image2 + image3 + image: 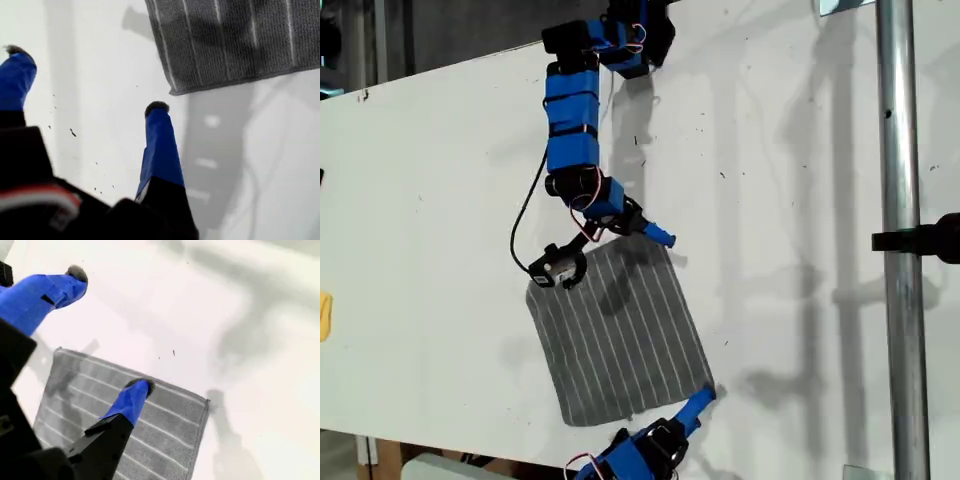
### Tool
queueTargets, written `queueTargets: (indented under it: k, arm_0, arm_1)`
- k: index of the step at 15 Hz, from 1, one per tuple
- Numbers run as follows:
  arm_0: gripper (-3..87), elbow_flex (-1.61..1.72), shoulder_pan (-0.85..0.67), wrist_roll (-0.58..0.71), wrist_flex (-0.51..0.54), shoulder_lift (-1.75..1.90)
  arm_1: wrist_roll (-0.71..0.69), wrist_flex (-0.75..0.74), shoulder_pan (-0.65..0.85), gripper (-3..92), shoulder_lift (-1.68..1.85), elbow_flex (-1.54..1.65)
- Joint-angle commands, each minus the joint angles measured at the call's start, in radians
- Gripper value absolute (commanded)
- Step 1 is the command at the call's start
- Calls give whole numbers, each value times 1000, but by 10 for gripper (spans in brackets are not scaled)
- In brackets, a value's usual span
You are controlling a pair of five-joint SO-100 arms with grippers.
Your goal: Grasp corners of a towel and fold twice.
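Grey white-striped towel (617, 335) lies flat, unfolded, slightly skewed on table.

I work over a white table (800, 200), matte, with small dark specks scattered on it near my jaws. Soft grey shadows lie across the white beyond my jaws, so the light comes from above. A metal pole (900, 250) runs across the table well apart from my jaws at the exterior view's right, with a black clamp (925, 240) on it. A yellow scrap (324, 315) shows at that view's left edge. Past the table's far edge the room is dark.
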Motion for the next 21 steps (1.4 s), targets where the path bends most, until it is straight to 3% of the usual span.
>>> queueTargets:
  k: [1, 18, 21]
  arm_0:
    - [335, -44, 8, -15, 15, 44]
    - [280, 15, -11, -126, 55, 54]
    - [275, 29, -20, -133, 64, 58]
  arm_1:
    - [-57, 18, 28, 457, 3, -84]
    - [-129, -218, 152, 405, -387, -120]
    - [-130, -218, 153, 297, -396, -120]
